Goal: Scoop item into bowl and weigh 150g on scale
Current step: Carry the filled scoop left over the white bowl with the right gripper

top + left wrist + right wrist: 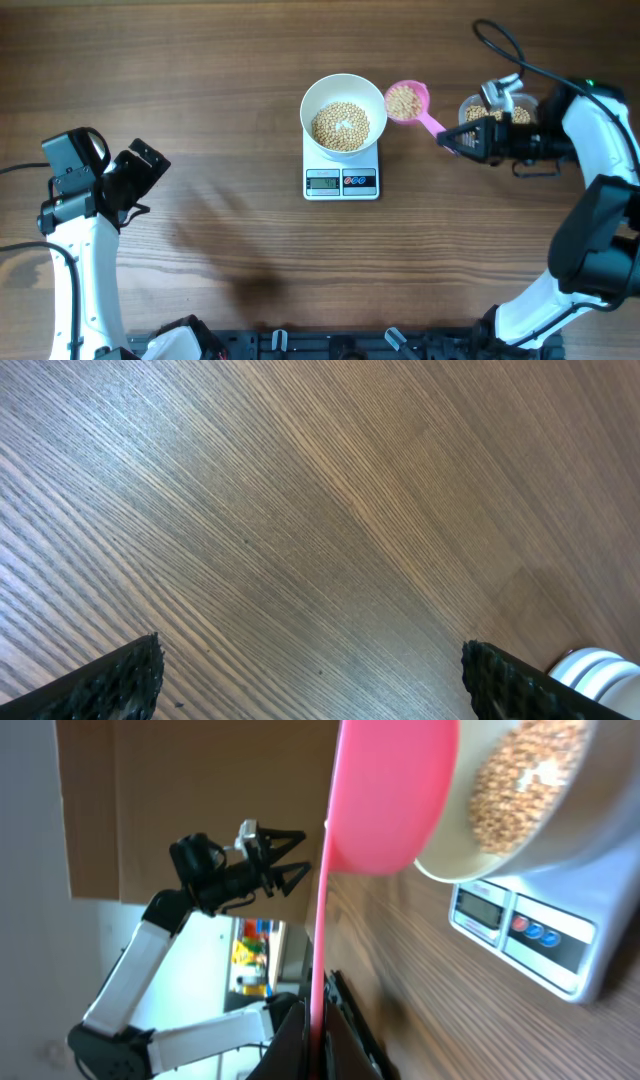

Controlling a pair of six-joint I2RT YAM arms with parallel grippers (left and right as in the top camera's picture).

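Pink scoop (385, 800) is filling the right wrist view. The right gripper (318, 1030) is pinching the end of its thin handle tight between closed fingers. From overhead, that scoop is riding level with a full load of beans (403, 100) in its cup. It is sitting right up against the right rim of the bowl (312, 100); touching or not, I cannot tell. Tucked behind the right gripper, a container (476, 106) is showing more beans inside.

The bowl is standing squarely on the scale (341, 182) and hiding most of the platform. A layer of beans is covering its bottom, with a little white peeking through the middle. The scale's display and button panel are facing the near edge of the table (230, 80), and the reading is too small to make out.

Far off on the left, the left gripper (150, 165) is hanging over bare wood, well apart from bowl, scale and scoop. Its jaws are spread as wide as they go and are holding nothing.
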